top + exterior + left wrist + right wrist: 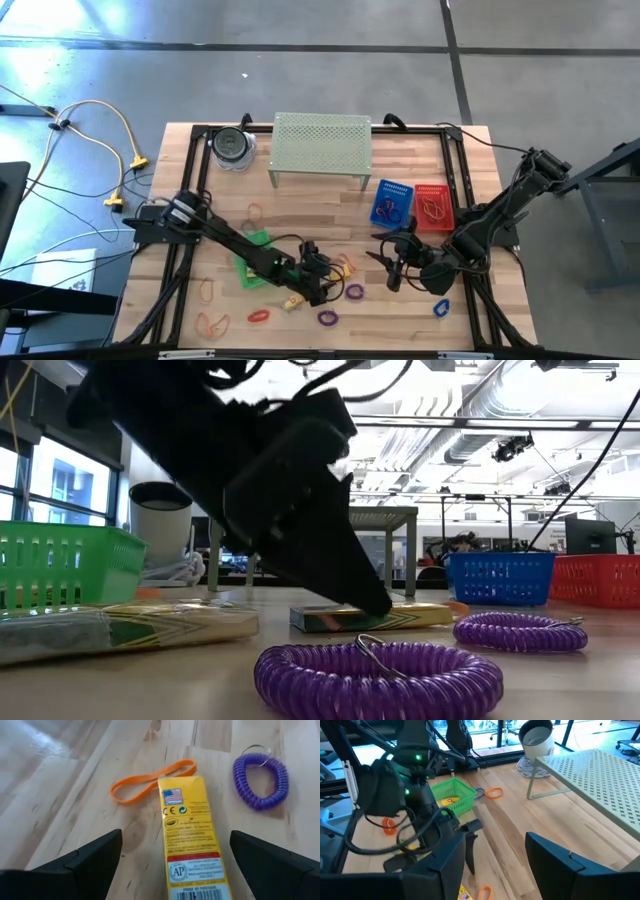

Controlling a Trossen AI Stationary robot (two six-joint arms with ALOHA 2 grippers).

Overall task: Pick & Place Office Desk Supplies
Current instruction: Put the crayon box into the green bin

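In the high view, the left gripper (322, 268) sits in the lower centre of the frame over a small yellow rectangular packet (344, 266) on the wooden slatted table (300, 205), with a purple coiled loop (354, 292) just below and right of it. The right gripper (392, 262) hangs a little to the right, its fingers apart and holding nothing, below the blue basket (391, 201) and red basket (433, 206). In the low view, the left gripper's dark finger (340, 575) slants down from the upper left to the yellow packet (400, 618) lying flat at centre frame; a purple coiled loop (378, 678) fills the lower centre. In the left wrist view, the fingers (87, 862) stand wide apart at the lower corners, and the packet (192, 837) lies flat between them, unclamped; an orange rubber band (150, 781) touches its far end at upper left, and the purple coil (260, 780) lies at upper right. In the right wrist view, the open fingers (565, 865) frame the end of a yellow packet and an orange rubber band on the wood at the bottom; a green plastic basket (452, 795) sits at upper centre-left.
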